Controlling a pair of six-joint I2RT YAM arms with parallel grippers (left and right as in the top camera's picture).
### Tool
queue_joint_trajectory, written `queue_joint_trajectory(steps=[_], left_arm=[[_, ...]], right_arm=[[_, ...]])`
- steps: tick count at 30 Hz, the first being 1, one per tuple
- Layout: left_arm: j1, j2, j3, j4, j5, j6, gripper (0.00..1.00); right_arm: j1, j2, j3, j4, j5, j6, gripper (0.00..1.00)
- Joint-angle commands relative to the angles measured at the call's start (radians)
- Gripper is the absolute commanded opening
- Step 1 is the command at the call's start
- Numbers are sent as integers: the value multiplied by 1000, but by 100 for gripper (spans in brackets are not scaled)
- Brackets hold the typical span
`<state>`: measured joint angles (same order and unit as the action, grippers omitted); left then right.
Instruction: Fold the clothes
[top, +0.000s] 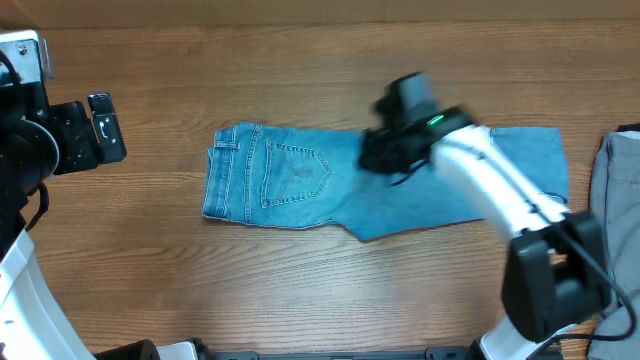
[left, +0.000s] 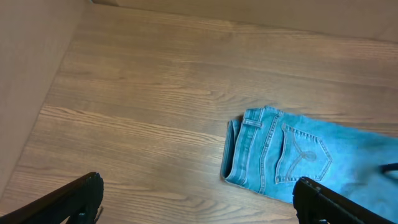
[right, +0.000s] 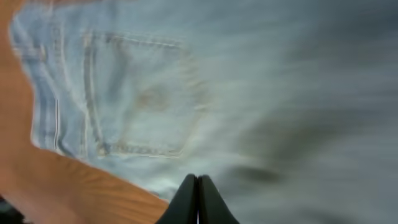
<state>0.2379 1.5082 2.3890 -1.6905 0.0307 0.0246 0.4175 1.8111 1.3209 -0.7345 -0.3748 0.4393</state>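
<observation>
With the light blue denim jeans (top: 290, 180) laid flat on the wooden table (top: 300, 290) for folding, I had the right gripper (right: 198, 183) clenched above their middle, holding nothing, and the left gripper (left: 199, 193) released, well clear.

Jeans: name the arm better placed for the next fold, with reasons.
Right, probably. The right gripper, shut, is over the middle of the jeans. The left gripper hangs open beyond the waistband, off the denim.
</observation>
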Motion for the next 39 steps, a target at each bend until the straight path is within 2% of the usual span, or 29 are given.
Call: queue_joint_trajectory(steps=[1,5,11,16,19,22,24,27,30,34,35,37,39], left_arm=[[4,-3,2,1,-8,-17,100],[4,-3,2,1,-8,-17,100],[4,-3,2,1,-8,-17,100],[4,-3,2,27,34,-42,100],[4,-3,2,31,175,-106,100],[-19,29,-2,45,457,34,100],[-71,69,-21,29,449,40,100],[-177,152,-76,7,352,18,100],[-274,258,-122,26,349,12,100],[-332,418,-129,61,358,-1,100],[-341,459,-129,62,362,-14,93],[-356,542,-129,59,356,-25,56],[-368,637,-129,45,328,-48,24]], right_arm=[[85,2,-76,85,32,165,4],[131,0,-86,102,67,156,4],[117,-53,-62,83,64,51,4],[89,-141,-56,66,87,42,4],[51,-198,-56,35,87,31,4],[-5,-251,-56,-10,90,31,4],[-49,-280,-56,-35,89,31,5],[-109,-314,-56,-63,89,31,5],[-170,-343,-56,-95,89,24,6],[-238,-368,-56,-140,89,23,6],[-252,-372,-56,-153,89,23,6],[-277,-379,-56,-182,89,14,6],[-294,-381,-56,-208,86,-9,7]])
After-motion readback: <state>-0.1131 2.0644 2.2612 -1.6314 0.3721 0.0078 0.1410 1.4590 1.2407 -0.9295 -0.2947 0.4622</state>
